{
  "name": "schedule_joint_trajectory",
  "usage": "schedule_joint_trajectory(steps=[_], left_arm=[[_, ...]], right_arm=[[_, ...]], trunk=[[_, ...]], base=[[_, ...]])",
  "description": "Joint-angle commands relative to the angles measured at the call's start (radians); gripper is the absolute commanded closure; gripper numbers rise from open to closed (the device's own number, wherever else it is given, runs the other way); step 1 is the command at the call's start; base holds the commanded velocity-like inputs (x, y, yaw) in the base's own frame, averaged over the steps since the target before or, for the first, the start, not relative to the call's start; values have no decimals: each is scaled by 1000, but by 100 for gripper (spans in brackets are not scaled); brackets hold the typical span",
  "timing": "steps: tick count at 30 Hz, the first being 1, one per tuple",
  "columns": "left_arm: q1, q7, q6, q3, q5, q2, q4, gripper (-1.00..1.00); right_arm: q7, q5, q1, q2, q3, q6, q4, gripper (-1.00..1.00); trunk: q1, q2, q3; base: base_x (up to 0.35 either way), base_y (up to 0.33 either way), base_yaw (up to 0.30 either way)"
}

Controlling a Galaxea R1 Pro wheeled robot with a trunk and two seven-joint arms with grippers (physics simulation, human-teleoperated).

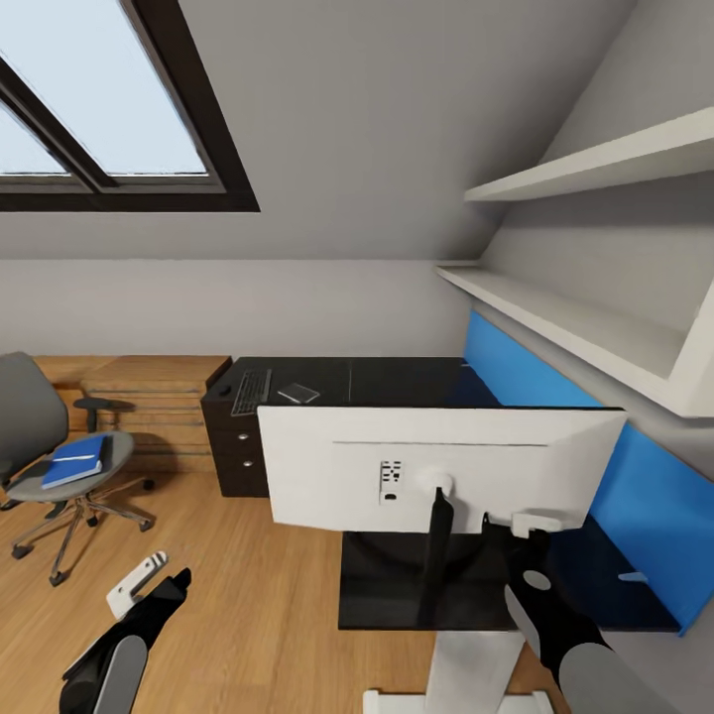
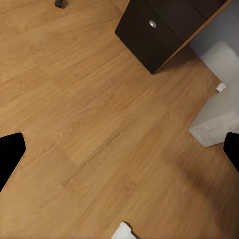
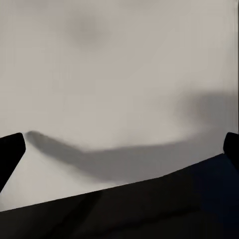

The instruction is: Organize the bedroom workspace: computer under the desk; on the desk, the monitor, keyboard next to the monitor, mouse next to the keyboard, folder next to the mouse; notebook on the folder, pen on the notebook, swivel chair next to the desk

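Observation:
The monitor (image 1: 441, 466) faces away from me, its light grey back filling the middle and its black stand reaching down to the near part of the black desk (image 1: 397, 382). My right gripper (image 1: 531, 540) is open, close behind the screen's lower corner; the grey back (image 3: 119, 74) shows between its fingertips (image 3: 10, 154). The keyboard (image 1: 251, 392) lies on the desk's far end, beside a small flat grey item (image 1: 298, 394) I cannot identify. The blue folder (image 1: 77, 461) rests on the swivel chair (image 1: 30, 416) at the left. My left gripper (image 1: 154, 587) hangs open over the floor. The computer (image 2: 216, 119) stands on the floor near the dark drawers (image 2: 154, 30). Notebook and pen are out of view.
A low light-wood cabinet (image 1: 149, 397) stands against the back wall behind the chair. The blue back panel (image 1: 635, 476) and white shelves (image 1: 595, 327) line the right wall. Open wood floor (image 1: 258, 585) lies between chair and desk. A white desk leg (image 1: 466, 664) is below the monitor.

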Motion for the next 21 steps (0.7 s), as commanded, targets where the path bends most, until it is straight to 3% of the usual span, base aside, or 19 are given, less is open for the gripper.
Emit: schedule_joint_trajectory(steps=[1, 21], left_arm=[[-1, 6, 3, 3, 11, 0, -2, -100], [-1, 6, 1, 18, 9, 0, -23, -100]], right_arm=[[-2, 5, -1, -1, -2, -6, 1, -100], [-1, 6, -1, -8, -2, -13, 1, -100]], trunk=[[1, -2, -1], [1, -2, -1]], base=[[97, 0, 0], [165, 0, 0]])
